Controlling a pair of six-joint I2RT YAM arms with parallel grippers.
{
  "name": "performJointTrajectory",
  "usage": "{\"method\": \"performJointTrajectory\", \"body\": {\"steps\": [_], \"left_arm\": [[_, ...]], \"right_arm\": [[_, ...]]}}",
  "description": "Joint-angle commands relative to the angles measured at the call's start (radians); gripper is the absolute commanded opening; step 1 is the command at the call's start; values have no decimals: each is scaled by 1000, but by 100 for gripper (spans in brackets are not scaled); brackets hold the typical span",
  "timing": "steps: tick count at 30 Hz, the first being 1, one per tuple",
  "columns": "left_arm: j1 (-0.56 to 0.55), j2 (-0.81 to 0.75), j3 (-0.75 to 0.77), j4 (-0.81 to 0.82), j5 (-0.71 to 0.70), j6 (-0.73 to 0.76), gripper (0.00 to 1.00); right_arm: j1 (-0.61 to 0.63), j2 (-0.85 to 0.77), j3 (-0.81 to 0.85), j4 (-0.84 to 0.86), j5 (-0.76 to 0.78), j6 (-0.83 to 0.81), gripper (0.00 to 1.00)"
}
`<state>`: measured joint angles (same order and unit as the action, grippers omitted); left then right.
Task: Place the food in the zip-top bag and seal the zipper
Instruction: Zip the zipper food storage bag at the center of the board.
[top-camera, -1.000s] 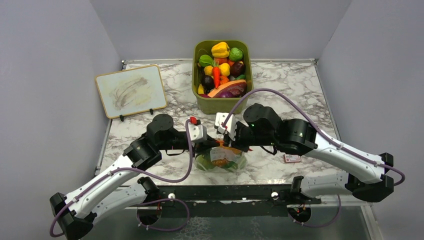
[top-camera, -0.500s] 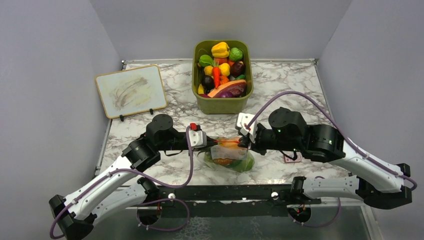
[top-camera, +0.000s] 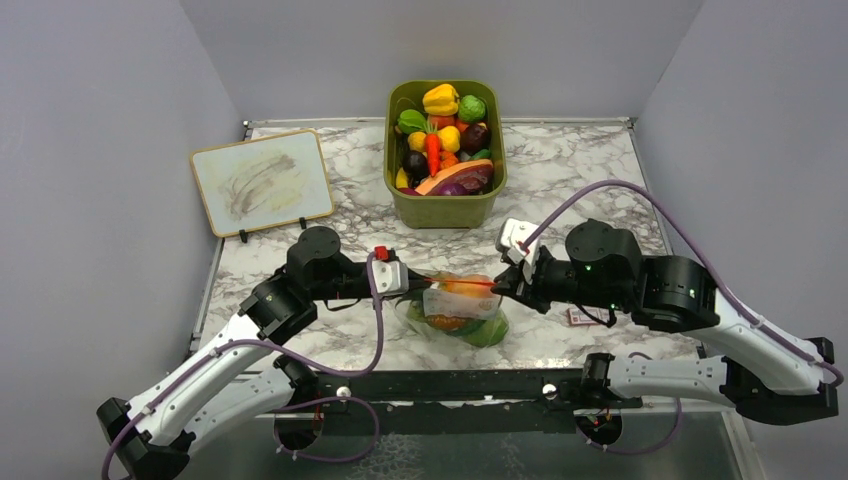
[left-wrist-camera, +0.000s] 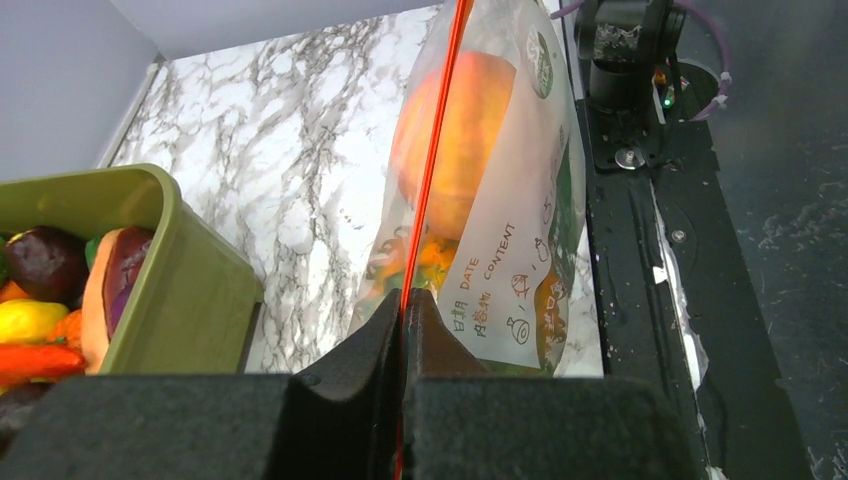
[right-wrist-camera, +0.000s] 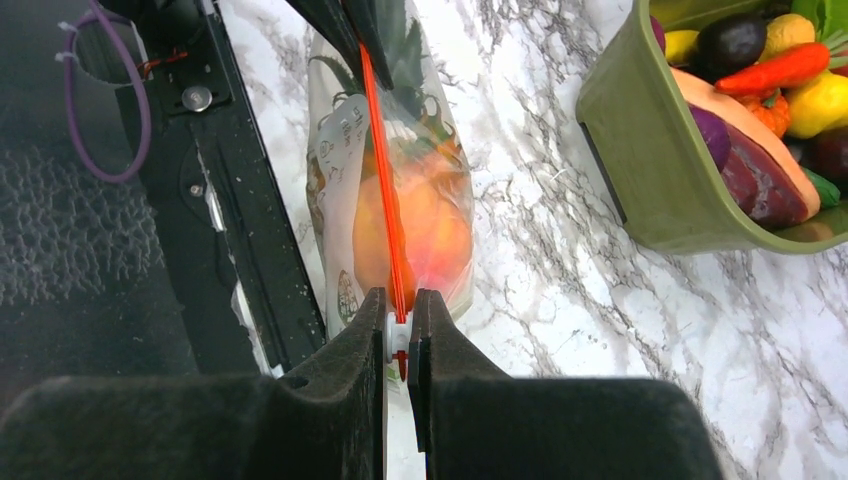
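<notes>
Because a floppy bag only zips when its mouth is pulled straight, your left gripper (top-camera: 420, 285) is pinched hard on the left end of the zipper (top-camera: 460, 284). In its wrist view the two black fingers (left-wrist-camera: 360, 345) meet on the red strip with no gap showing. That end works as an anchor, I judge, so the strip has something to pull against. Between your two arms the bag (top-camera: 462, 312) sits on the table (top-camera: 600, 180) near its front edge, in front of the green bin (top-camera: 445, 212) and apart from it. Its mouth is held uppermost, so the load hangs below the strip rather than pressing into it. The food is inside: a peach-coloured fruit (left-wrist-camera: 455, 130) lies just under the zipper, an orange piece shows lower down, and the green balls (top-camera: 487, 333) sit at the bottom. On the right, your right gripper (right-wrist-camera: 398, 322) is clamped on the other end of the strip, with a small white piece nipped between its fingers. The line between the two grips runs straight and tight. Whether the seam is pressed shut all along its length I cannot tell; from where the grips sit, sealing looks close to done.
</notes>
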<state>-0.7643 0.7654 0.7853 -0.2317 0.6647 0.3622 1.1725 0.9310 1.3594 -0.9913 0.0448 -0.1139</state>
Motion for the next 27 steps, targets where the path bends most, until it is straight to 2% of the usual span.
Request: {"method": "performJointTrajectory", "body": {"steps": [1,3,6,7,8,9,10,11,15,20,27], "left_arm": [[67,-21,-9,-157,-119,17,0],[69,-16,-8,-157,-89,26,0],[70,-21,-9,-125,-5,32,0],[69,-26,-9,-111,31,39,12],[69,-32,-6,-94,70,43,30],[69,-39,-5,-66,97,29,53],[69,-47,-7,-13,115,10,61],[69,-52,-8,19,148,1,64],[69,-28,0,59,259,-9,68],[69,22,-29,108,362,-30,68],[68,34,-114,309,378,-123,66]], "right_arm": [[-3,-113,22,-127,136,51,1],[-3,-130,15,-121,118,37,1],[-3,-137,-11,-32,-36,-8,1],[-3,-127,-30,11,-73,-16,1],[-3,-108,-48,50,-133,-30,1],[-3,-81,-63,75,-187,-50,1],[-2,-57,-73,96,-216,-61,1],[-3,-34,-85,122,-233,-70,1],[-3,29,-109,207,-279,-119,1],[-2,80,-129,289,-283,-152,1],[-4,104,-139,346,-316,-195,1]]}}
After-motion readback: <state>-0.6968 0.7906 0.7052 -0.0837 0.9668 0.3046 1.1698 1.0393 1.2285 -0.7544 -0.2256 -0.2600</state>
